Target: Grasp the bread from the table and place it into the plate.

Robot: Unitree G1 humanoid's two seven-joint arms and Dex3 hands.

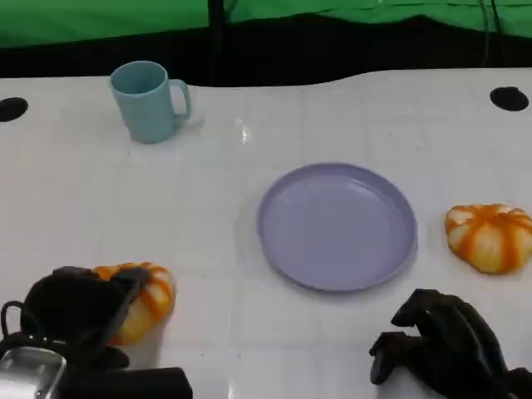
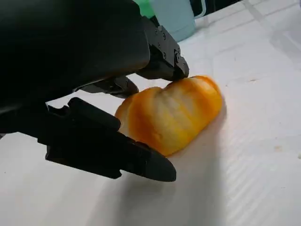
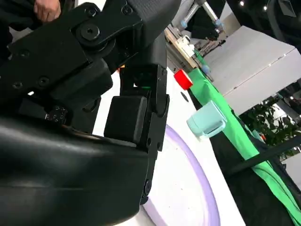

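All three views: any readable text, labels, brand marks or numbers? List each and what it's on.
None readable.
Light blue ceramic mug: plain, no print.
Round lavender plastic plate: unmarked.
Orange-and-white striped bread at the left robot hand: no label.
Second orange-and-white bread by the table's right edge: no label.
Red object in the right wrist view: too small and blurred to tell.

Overhead head view; close wrist views

left hand (image 1: 71,312) covering part of the near bread (image 1: 148,299), second bread (image 1: 492,237) cut by frame edge
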